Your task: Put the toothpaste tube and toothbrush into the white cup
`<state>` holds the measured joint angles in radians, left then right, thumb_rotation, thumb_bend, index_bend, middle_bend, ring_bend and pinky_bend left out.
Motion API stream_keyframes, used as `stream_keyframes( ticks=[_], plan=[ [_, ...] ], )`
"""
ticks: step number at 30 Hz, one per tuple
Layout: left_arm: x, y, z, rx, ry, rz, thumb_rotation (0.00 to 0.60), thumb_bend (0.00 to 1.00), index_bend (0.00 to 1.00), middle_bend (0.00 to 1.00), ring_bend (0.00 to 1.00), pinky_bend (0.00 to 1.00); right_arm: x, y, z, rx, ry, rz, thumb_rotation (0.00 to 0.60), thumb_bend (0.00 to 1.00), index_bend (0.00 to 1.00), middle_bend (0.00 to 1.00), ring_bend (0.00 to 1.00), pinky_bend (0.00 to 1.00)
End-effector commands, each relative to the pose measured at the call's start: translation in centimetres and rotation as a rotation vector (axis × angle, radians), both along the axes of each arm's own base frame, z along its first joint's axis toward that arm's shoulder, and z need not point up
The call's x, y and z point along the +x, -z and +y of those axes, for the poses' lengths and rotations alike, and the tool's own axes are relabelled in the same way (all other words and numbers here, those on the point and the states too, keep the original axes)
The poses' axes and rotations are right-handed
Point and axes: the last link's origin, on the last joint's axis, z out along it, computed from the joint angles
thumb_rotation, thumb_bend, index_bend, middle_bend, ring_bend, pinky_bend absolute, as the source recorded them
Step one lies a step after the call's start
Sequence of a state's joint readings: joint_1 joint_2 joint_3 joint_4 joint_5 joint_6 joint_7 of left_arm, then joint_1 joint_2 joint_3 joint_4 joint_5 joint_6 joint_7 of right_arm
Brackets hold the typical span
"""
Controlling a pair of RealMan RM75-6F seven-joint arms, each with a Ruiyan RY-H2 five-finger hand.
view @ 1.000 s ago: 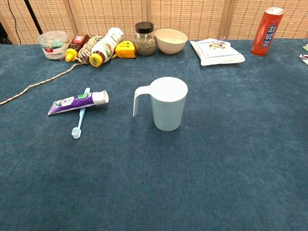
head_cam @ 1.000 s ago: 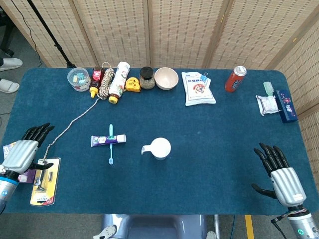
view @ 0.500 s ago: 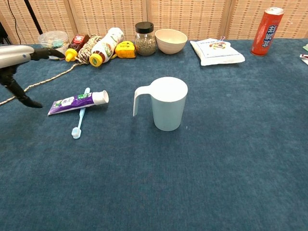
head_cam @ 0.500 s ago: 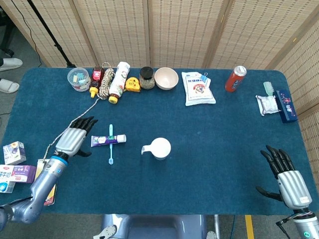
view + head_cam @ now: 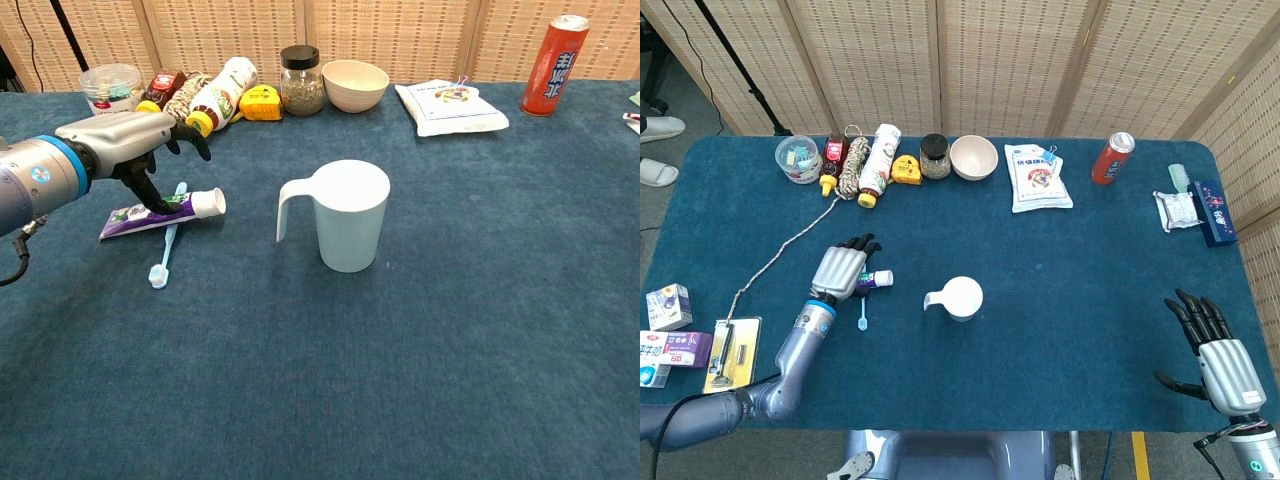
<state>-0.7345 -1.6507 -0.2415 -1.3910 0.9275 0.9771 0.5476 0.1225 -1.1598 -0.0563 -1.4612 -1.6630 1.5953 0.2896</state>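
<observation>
Left hand (image 5: 125,140) hovers over toothpaste tube (image 5: 165,211), thumb touching it.

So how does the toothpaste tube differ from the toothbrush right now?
The toothpaste tube is purple with a white cap and fat and flat, while the toothbrush is pale blue and thin. The tube lies roughly sideways across the table; the brush runs crosswise to it, passing under it. The left hand is over the tube with a finger reaching it, the brush's near end sticks out clear. Both lie flat on the blue table, left of the white cup.
</observation>
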Motion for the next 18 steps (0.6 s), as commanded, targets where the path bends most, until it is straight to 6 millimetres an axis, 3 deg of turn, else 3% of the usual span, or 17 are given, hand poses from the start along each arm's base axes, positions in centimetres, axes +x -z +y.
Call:
stream_keyframes(
  ticks=[1,18],
  plan=[
    [0.4,0.6,0.1,0.013,-0.009,0.015,0.600,0.30,0.31,0.20,0.23,0.37,0.0,0.0,0.0,0.001,0.001,0.001,0.600,0.07,0.00,0.00,0.00,0.00],
    [0.2,1.6,-0.6,0.007,-0.047,0.047,0.600,0.30,0.30,0.20,0.22,0.37,0.1,0.3,0.0,0.016,0.007,-0.013,0.600,0.07,0.00,0.00,0.00,0.00]
  ],
)
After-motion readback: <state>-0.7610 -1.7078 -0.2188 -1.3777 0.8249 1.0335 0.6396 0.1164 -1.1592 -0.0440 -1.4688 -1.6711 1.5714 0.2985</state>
